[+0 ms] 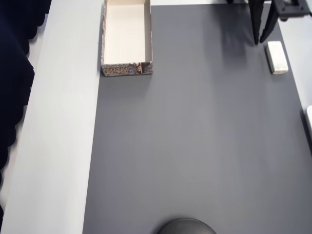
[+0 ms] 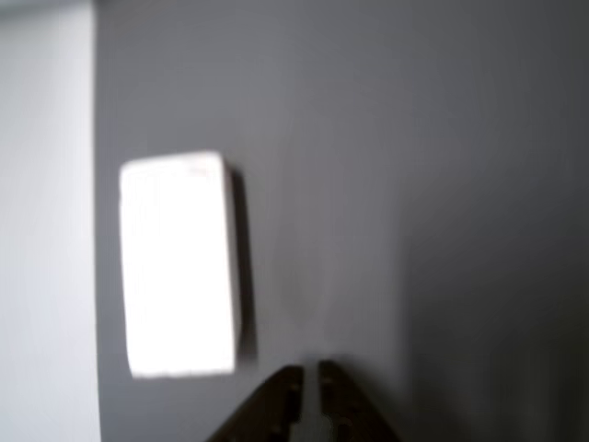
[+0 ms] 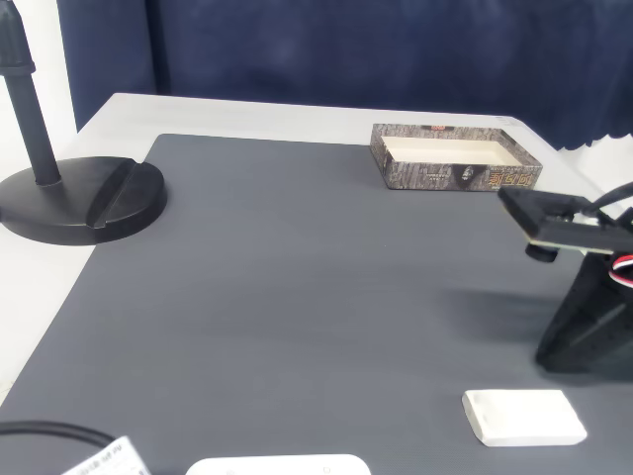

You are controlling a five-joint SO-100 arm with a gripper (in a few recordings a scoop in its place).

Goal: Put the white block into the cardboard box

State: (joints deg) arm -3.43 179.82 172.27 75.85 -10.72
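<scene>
Overhead view: the white block (image 1: 277,57) lay ungrasped beside the nearly closed, empty gripper (image 1: 261,39); the cardboard box (image 1: 126,69) remained unfilled, well apart.

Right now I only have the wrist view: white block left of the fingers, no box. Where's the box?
Observer: In the overhead view the cardboard box sits at the top left, and the white block lies at the top right, across the grey mat.
Operator: Anything in the box?
Observer: No. Overhead, its cream inside is bare.
Operator: Anything on the mat between the two?
Observer: Nothing lies between them. The black stand base in the fixed view sits well off that line.
</scene>
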